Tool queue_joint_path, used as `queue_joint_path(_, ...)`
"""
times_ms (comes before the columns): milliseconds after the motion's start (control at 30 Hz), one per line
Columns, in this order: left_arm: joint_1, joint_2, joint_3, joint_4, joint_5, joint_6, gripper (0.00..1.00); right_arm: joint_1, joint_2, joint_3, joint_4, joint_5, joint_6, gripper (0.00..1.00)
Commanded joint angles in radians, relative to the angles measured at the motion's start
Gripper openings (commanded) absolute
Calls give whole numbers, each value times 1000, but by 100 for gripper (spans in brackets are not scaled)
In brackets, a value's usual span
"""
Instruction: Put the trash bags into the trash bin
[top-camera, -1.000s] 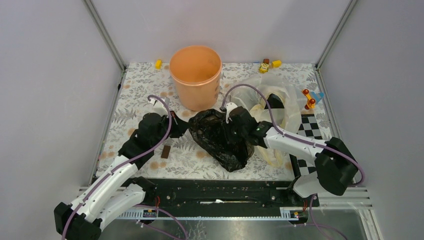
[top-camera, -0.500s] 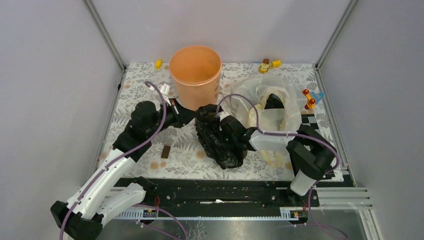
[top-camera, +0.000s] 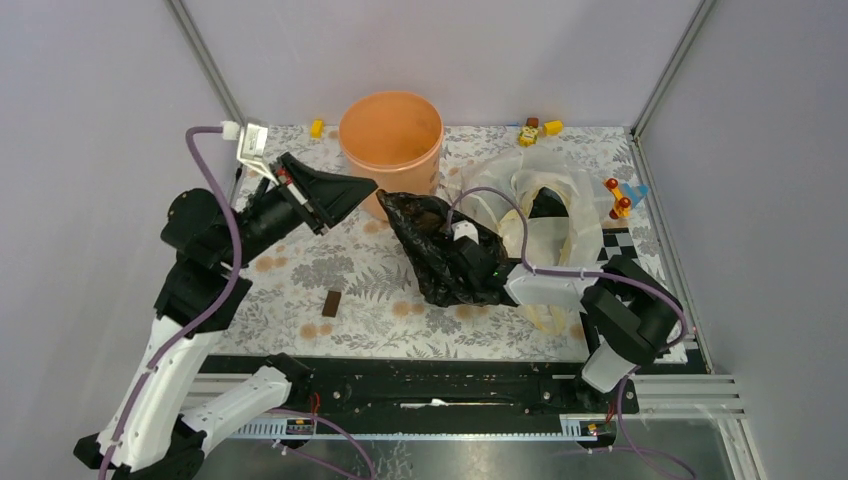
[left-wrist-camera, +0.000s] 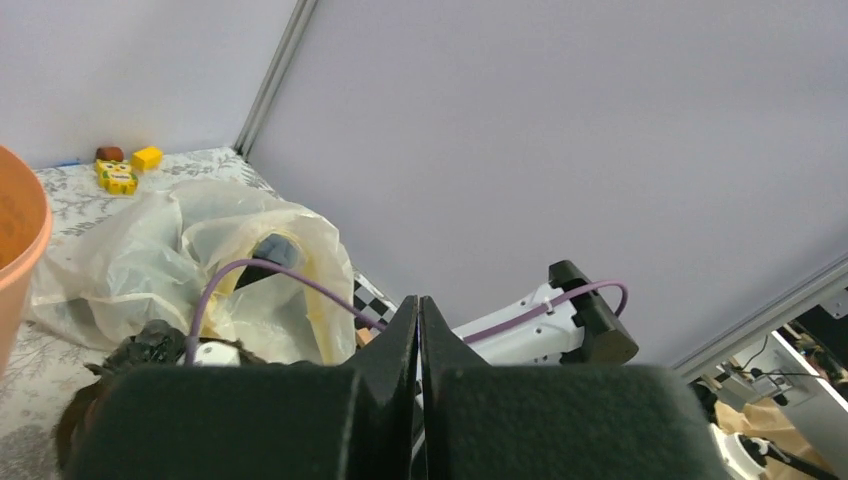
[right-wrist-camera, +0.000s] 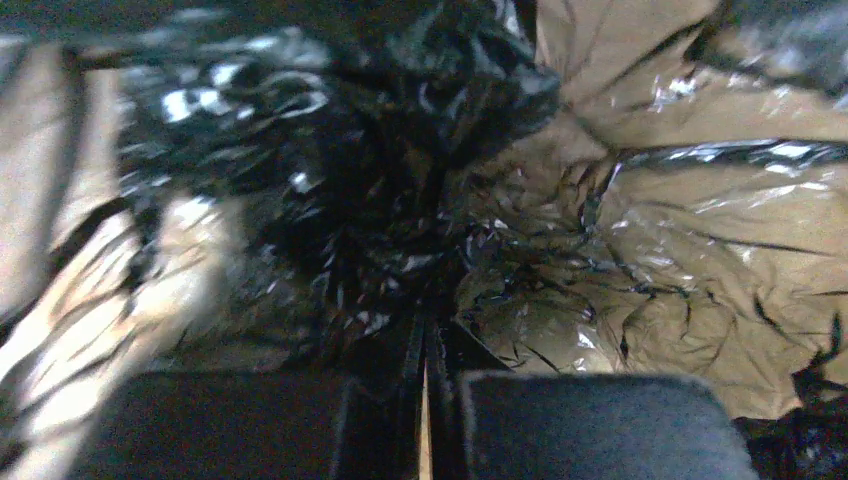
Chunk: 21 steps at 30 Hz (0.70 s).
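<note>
Right wrist view: bag pinched, beside the bin

The right gripper (right-wrist-camera: 425, 335) has its fingers clamped on the crinkled black plastic trash bag (top-camera: 432, 258), now just beside the round peach-orange plastic trash bin (top-camera: 391, 135). The left gripper (left-wrist-camera: 419, 310), pinched closed and empty, has risen alongside. A lift likely follows.

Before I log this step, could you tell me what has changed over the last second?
The left gripper, jaws shut, has lifted higher above the table and swung up beside the trash bin. The right gripper, shut on the black trash bag, has come down close to the table. The bin, the clear bag and the brown block stayed put.
</note>
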Motion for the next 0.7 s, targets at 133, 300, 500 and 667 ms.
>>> queue_joint_path(133,4,-31,-135,-256,-177,171,31,5,-191,-7,-113,188,-40,1)
queue_joint_path(300,4,-49,-336,-237,-319,149,98,5,-215,-28,-98,76,-71,3)
queue_joint_path(500,4,-84,-564,-68,-274,-22,99,6,-193,-73,-21,-92,-63,3)
queue_joint_path(667,4,-114,-651,-15,-299,-106,99,36,-172,-104,27,-157,-46,3)
